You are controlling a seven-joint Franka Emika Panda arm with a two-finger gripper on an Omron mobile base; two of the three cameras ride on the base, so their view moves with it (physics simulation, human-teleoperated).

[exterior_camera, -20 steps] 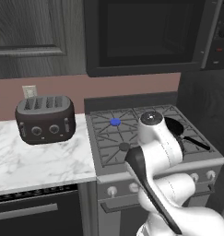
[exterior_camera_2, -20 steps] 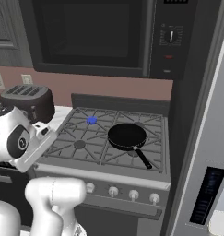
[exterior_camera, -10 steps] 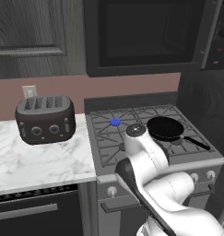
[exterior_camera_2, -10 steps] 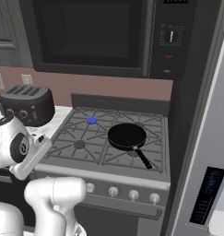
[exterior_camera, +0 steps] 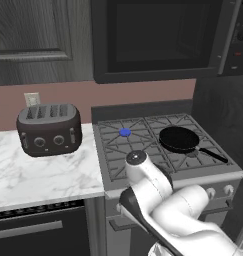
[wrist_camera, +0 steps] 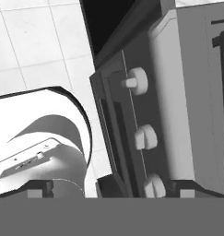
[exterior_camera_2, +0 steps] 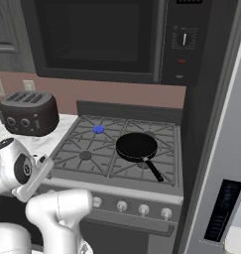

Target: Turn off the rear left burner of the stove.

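The rear left burner point(exterior_camera: 125, 132) shows a round bright blue cap among grey grate bars on the metal stove point(exterior_camera_2: 87, 181). A round black pan point(exterior_camera_2: 137, 147) sits right of it. Three ridged knobs point(wrist_camera: 145, 137) face the hand. The jaws appear open.

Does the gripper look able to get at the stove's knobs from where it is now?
Probably yes. In the hand view the stove's front panel faces the camera with its knobs in open air, nothing standing between; the fingers barely show.
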